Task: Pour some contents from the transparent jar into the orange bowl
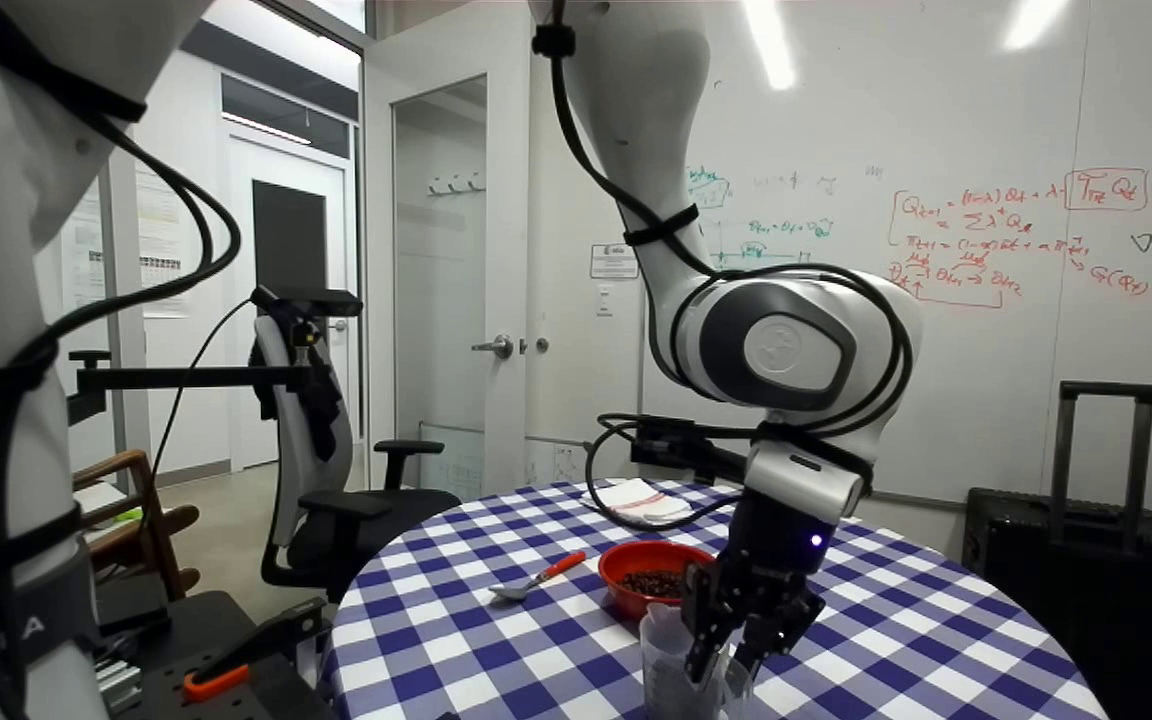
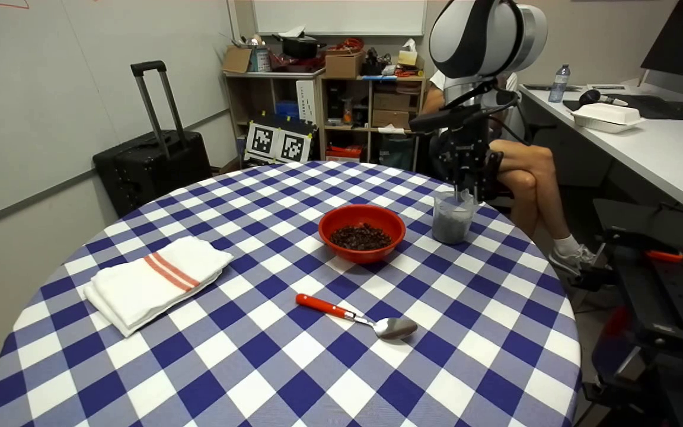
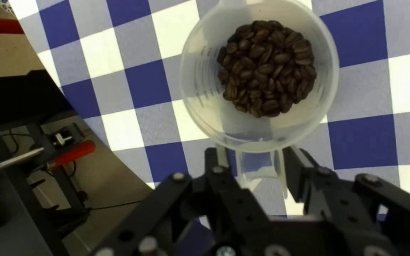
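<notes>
The Robotiq gripper (image 3: 255, 161) was spread, its fingers (image 3: 211, 163) on either side of the handle (image 3: 258, 172) of a translucent measuring jug (image 2: 451, 224). A slit of blue-and-white checked tablecloth (image 3: 363, 140) showed between one finger and the plastic (the other finger looked close enough to touch, though I could not be sure), so nothing seemed to be pinched. The jug stood upright, its body just beside the fingertips and its handle between them, with coffee beans (image 3: 267, 69) heaped at the bottom. Straddling the handle made sense, I judged: it left the top free, and a turn there would tip the whole jug. What looked like a pouring lip (image 3: 232, 3) sat on the far side from the gripper.

The red-orange bowl (image 2: 360, 256) rested near the jug but touched neither it nor the gripper, presumably within an easy swing. It held a heap (image 2: 360, 236) that looked like the same beans, so some pouring may well have been done; whether a grasp or a retreat came next, I could not tell. Farther out, a spoon (image 2: 350, 315) and a folded tea towel (image 2: 160, 281) lay aside, probably to spare them a knock
</notes>
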